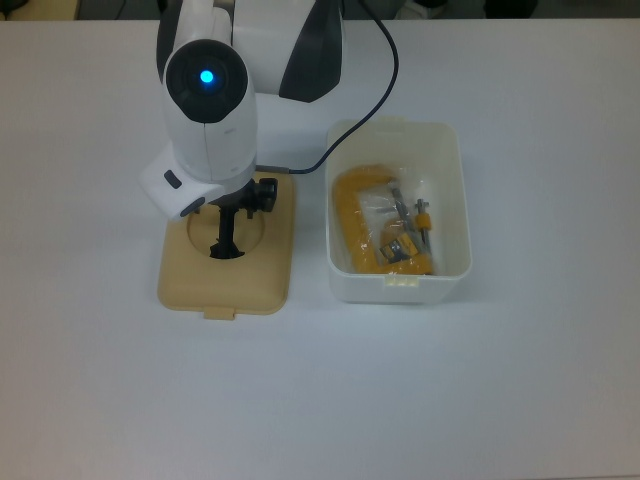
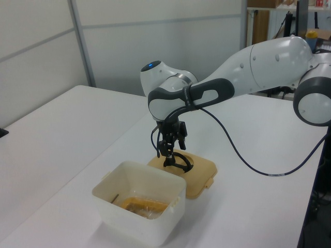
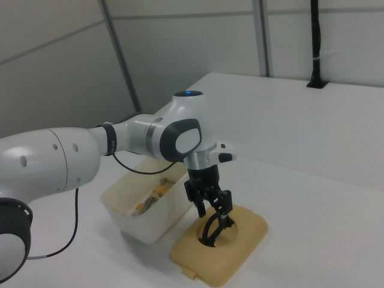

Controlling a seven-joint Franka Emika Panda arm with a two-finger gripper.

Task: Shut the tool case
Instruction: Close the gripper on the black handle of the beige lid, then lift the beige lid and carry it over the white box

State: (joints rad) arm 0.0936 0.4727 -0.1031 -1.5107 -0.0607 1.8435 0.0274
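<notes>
No readable text, labels, brand marks, numbers or signs are showing in any view. The tan lid point(image 1: 227, 255), the white tub point(image 1: 398, 212) and the arm's white casing are all presenting plain, unmarked surfaces. The packet lying inside the tub is showing no print that can be made out.
</notes>
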